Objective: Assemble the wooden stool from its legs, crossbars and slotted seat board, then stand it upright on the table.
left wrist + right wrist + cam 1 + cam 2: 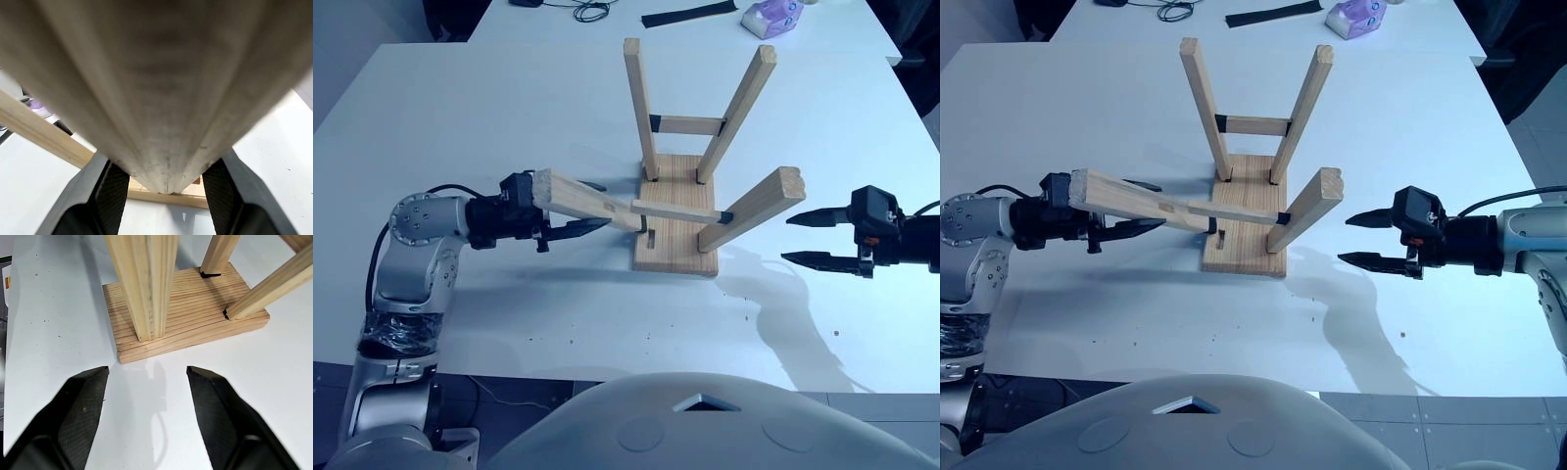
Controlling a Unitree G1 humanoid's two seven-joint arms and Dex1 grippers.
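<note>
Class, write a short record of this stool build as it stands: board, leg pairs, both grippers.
Seat board: flat on the table.
Far leg pair: standing in the board, joined by a crossbar.
Near leg pair: right leg standing in the board, left leg out of its slot.
Left gripper: shut on the near pair's left leg.
Right gripper: open, touching nothing.
</note>
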